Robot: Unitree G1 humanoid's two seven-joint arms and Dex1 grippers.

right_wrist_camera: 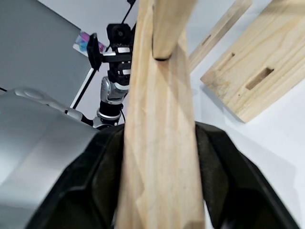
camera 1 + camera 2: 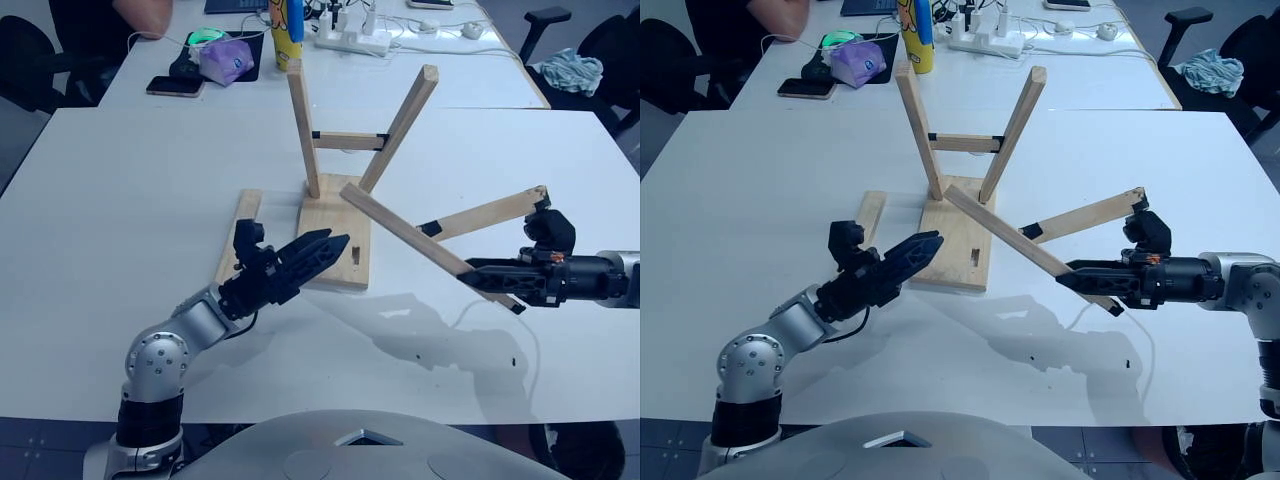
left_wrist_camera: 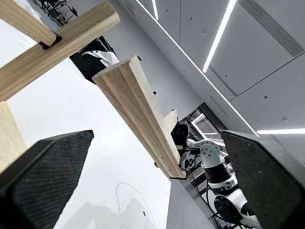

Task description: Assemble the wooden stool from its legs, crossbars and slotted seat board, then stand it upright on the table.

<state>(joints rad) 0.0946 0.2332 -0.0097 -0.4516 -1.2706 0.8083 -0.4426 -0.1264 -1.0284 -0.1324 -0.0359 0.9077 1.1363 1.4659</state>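
The slotted seat board (image 2: 330, 255) lies flat mid-table. Two legs (image 2: 303, 130) joined by a crossbar (image 2: 348, 141) stand upright on its far end. My right gripper (image 2: 487, 278) is shut on the near end of a second leg (image 2: 420, 240). That leg slants up to the left over the board, and its crossbar (image 2: 485, 212) sticks out to the right. The same leg (image 1: 159, 143) runs between the fingers in the right wrist view. My left gripper (image 2: 332, 245) hovers open at the board's near left edge, its pads (image 3: 47, 176) wide apart. A loose wooden bar (image 2: 238, 235) lies left of the board.
On the far table sit a phone (image 2: 175, 86), a purple pouch (image 2: 226, 60), a yellow bottle (image 2: 287, 30) and a power strip (image 2: 352, 40). A chair with a cloth (image 2: 572, 70) stands at the back right. Bare white tabletop lies left and in front of the board.
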